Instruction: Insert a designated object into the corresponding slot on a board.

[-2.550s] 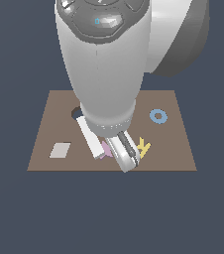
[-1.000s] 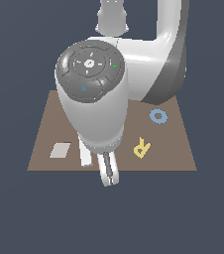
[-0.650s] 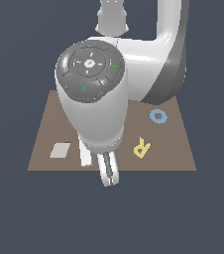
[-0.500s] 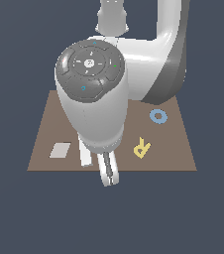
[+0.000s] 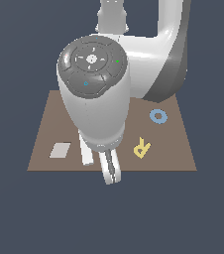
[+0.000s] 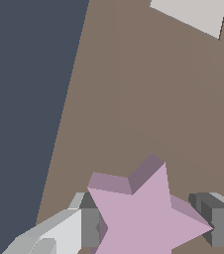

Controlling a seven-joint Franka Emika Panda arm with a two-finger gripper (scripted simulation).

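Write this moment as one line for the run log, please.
arm: over board near edge | star: between jaws, contact unclear | slot: not visible | yellow R, blue ring: lying on board

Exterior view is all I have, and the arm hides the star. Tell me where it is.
Observer: The star sits between the jaws, one on each side, both touching it.
Operator: Say what lies under it.
Observer: Bare brown board. The wrist view shows no dark cutout.
Operator: Report anything else in that view.
Observer: Only a pale square patch on the board, well apart from the star.
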